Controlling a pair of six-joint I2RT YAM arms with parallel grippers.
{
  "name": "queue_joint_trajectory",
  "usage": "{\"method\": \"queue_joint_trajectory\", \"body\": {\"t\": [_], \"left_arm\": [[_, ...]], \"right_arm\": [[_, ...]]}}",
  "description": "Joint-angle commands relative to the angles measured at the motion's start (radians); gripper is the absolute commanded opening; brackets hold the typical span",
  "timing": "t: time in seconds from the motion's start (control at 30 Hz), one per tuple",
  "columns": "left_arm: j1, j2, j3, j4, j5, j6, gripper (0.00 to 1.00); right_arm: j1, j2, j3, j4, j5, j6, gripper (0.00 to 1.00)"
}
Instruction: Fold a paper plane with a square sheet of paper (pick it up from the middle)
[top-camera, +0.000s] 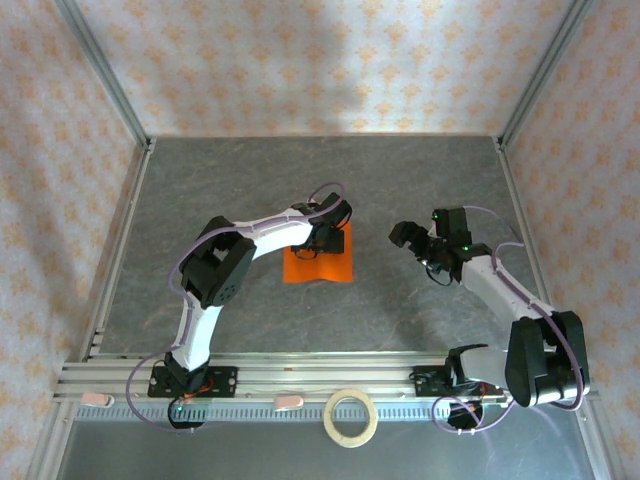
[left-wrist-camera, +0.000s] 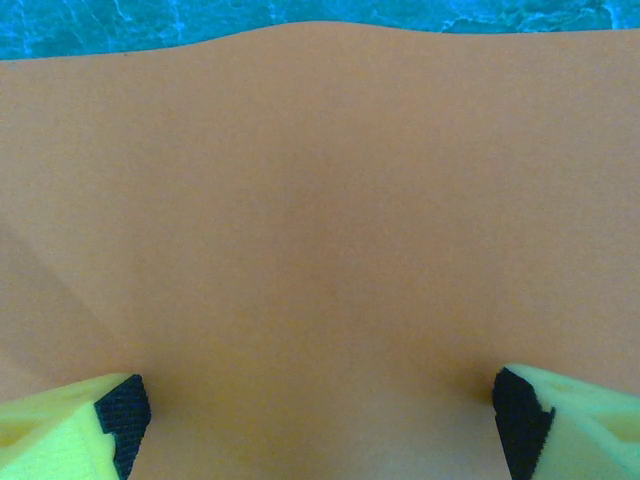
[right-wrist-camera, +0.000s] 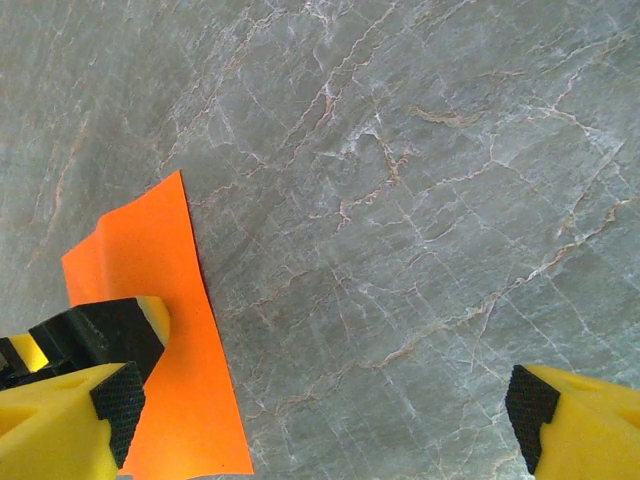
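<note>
The square sheet of paper (top-camera: 318, 266) is bright orange and lies mid-table. My left gripper (top-camera: 322, 241) is down on it, open. In the left wrist view its pads (left-wrist-camera: 122, 416) rest wide apart on the paper (left-wrist-camera: 320, 200), which humps up gently between them, and nothing is pinched at the left gripper (left-wrist-camera: 320, 422). My right gripper (top-camera: 420, 232) hovers open to the right of the sheet, over bare table. In the right wrist view the right gripper (right-wrist-camera: 325, 412) has the sheet's near edge (right-wrist-camera: 170, 300) at its left, with one of the left gripper's fingers (right-wrist-camera: 100, 335) on that paper.
A pale tape ring (top-camera: 351, 417) lies at the near edge past the aluminium rail (top-camera: 330, 375). Patterned walls with metal posts (top-camera: 100, 70) close in the grey marbled table (top-camera: 400, 180) at left, back and right.
</note>
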Motion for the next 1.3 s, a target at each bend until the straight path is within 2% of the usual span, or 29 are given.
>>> {"method": "queue_joint_trajectory", "body": {"t": [0.0, 0.07, 0.17, 0.23, 0.47, 0.63, 0.8, 1.0, 1.17, 1.27], "left_arm": [[0.001, 0.005, -0.040, -0.024, 0.054, 0.014, 0.83], [0.000, -0.006, -0.040, -0.018, 0.055, 0.016, 0.81], [0.000, -0.030, -0.047, 0.007, 0.064, 0.024, 0.71], [0.000, -0.059, -0.060, 0.035, 0.069, 0.023, 0.70], [-0.001, -0.165, -0.123, 0.153, 0.078, 0.010, 0.49], [-0.001, -0.181, -0.130, 0.176, 0.111, 0.000, 0.44], [-0.001, -0.256, -0.159, 0.272, 0.244, -0.020, 0.43], [0.009, -0.292, -0.205, 0.473, 0.492, -0.097, 0.43], [0.019, -0.275, -0.307, 0.689, 0.614, -0.216, 0.42], [0.030, -0.269, -0.364, 0.756, 0.623, -0.252, 0.42]], "right_arm": [[0.006, -0.018, 0.006, -0.011, 0.025, 0.013, 0.96], [0.005, -0.018, 0.007, -0.011, 0.025, 0.013, 0.96], [0.005, -0.018, 0.005, -0.007, 0.025, 0.015, 0.97], [0.005, -0.018, 0.005, -0.004, 0.022, 0.018, 0.96], [0.006, -0.018, -0.001, 0.008, 0.019, 0.033, 0.97], [0.004, -0.023, -0.003, 0.017, 0.024, 0.043, 0.97], [0.006, -0.040, -0.001, 0.017, 0.088, 0.067, 0.98], [0.005, -0.076, -0.009, 0.061, 0.137, 0.150, 1.00], [0.006, -0.121, -0.056, 0.191, 0.017, 0.158, 0.96], [0.005, -0.121, -0.075, 0.230, -0.023, 0.174, 0.93]]}}
